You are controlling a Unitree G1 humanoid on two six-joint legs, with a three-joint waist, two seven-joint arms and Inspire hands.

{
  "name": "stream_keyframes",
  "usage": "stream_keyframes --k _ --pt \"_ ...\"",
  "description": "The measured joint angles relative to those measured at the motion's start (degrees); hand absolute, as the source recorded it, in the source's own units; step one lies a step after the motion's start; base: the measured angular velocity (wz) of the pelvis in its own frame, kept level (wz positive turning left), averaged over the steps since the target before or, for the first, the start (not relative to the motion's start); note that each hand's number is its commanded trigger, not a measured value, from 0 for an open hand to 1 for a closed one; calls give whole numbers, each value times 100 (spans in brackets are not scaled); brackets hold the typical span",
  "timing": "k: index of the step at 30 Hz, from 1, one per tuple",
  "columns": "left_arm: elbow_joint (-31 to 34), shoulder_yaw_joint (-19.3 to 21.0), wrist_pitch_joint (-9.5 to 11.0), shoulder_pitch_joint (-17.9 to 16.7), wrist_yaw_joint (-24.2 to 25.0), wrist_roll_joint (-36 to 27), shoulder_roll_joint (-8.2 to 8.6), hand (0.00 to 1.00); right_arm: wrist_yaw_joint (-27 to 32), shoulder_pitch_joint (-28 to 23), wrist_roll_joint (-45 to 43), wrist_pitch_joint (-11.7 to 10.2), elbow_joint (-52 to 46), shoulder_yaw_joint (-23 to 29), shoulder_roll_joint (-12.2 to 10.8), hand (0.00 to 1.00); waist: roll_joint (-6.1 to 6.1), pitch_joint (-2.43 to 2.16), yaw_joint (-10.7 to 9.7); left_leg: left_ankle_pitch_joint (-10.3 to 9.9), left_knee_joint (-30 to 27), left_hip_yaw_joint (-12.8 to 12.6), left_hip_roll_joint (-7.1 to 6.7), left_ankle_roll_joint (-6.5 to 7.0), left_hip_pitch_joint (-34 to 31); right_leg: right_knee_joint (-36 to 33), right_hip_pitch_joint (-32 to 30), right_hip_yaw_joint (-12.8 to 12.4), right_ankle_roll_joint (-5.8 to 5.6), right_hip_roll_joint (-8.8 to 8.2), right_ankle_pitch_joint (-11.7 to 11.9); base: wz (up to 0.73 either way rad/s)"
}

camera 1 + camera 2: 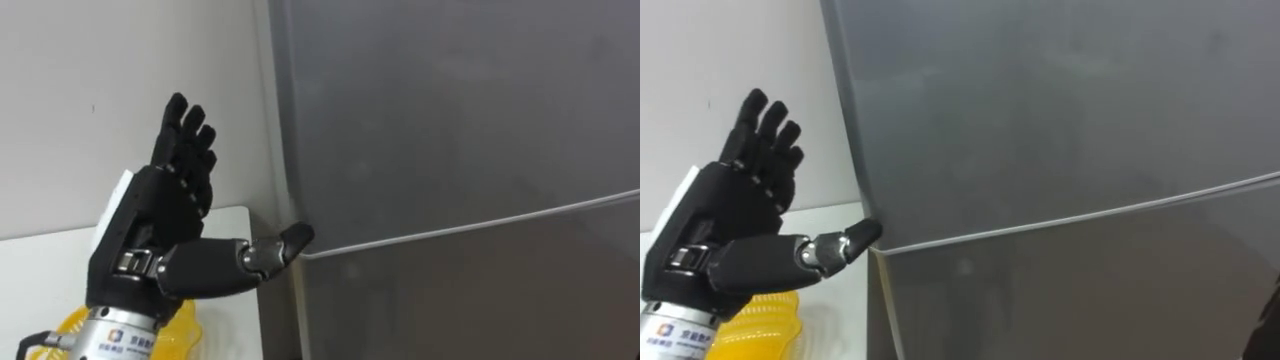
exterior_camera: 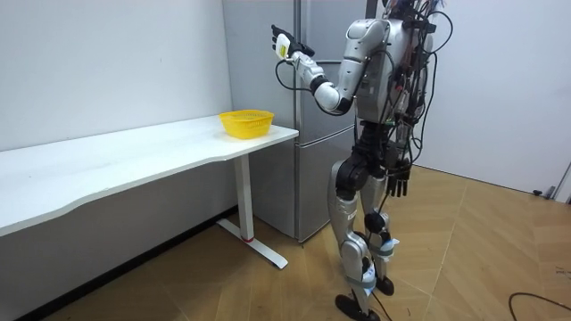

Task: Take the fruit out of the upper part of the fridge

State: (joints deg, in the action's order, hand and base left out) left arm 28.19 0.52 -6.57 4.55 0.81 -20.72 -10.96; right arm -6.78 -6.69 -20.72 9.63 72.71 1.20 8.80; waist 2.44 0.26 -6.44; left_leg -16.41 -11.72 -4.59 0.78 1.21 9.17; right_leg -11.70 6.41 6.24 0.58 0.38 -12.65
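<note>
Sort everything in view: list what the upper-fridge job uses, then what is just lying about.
Job: upper door of the tall grey metal fridge; black left hand, open, thumb at that door's lower corner; right hand, hanging by the hip.
Lying about: yellow mesh basket; long white table under it.

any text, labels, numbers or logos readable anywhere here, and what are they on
Nothing can be read as it stands.
Label at the wrist of the left hand: a small logo and a line of print, too blurred to read.
Fridge doors: no text.
Yellow basket and white table: no text.
</note>
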Motion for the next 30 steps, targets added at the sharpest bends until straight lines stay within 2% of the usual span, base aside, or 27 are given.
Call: stream_keyframes --k 6,10,16,23,24,25,26,28,29,30 --pt "18 -83 -57 93 222 5 -12 0 36 41 6 22 59 3 2 0 5 -2 -7 1 5 -4 7 -1 -2 2 -6 -2 1 4 1 0" --pt "37 -110 -60 93 391 17 -120 0 40 115 40 30 124 3 9 0 20 -11 -47 1 5 -5 40 -1 -3 11 2 6 4 4 5 1" --pt "47 -210 -60 93 752 18 -130 0 75 172 47 9 158 1 13 0 119 2 -115 1 7 -12 33 -1 -2 14 2 15 -2 0 14 1" --pt "46 -242 -67 93 864 12 -132 2 76 141 64 -21 276 -3 89 0 173 -22 -104 1 4 -14 35 -1 -9 -1 -8 25 5 5 19 0" --pt "46 -240 -67 93 870 12 -132 23 77 142 65 -23 282 -3 93 0 172 -22 -104 1 3 -13 35 -1 -10 -1 -8 25 5 5 20 0" --pt "47 -241 -67 92 883 2 -132 51 78 142 68 -24 288 -4 98 0 168 -19 -104 1 3 -10 35 -1 -12 -2 -7 24 6 5 22 0" --pt "47 -241 -67 93 891 2 -132 72 78 141 74 -26 289 -5 99 0 166 -18 -104 2 3 -10 36 -1 -14 -2 -7 23 6 5 23 0" --pt "47 -223 -67 93 890 2 -132 84 76 141 94 -32 289 -5 98 0 153 -15 -104 2 -1 -9 36 0 -44 -2 -10 22 4 2 25 0" --pt "49 -179 -61 93 890 2 -132 95 71 147 92 -33 291 -7 99 0 147 -15 -106 7 -2 -7 36 7 -52 -2 -22 9 1 -2 27 4" --pt "49 -133 -57 93 888 2 -132 98 64 158 92 -32 294 -7 100 0 141 -15 -104 13 -2 -3 37 13 -53 -2 -37 9 -4 -6 33 3"
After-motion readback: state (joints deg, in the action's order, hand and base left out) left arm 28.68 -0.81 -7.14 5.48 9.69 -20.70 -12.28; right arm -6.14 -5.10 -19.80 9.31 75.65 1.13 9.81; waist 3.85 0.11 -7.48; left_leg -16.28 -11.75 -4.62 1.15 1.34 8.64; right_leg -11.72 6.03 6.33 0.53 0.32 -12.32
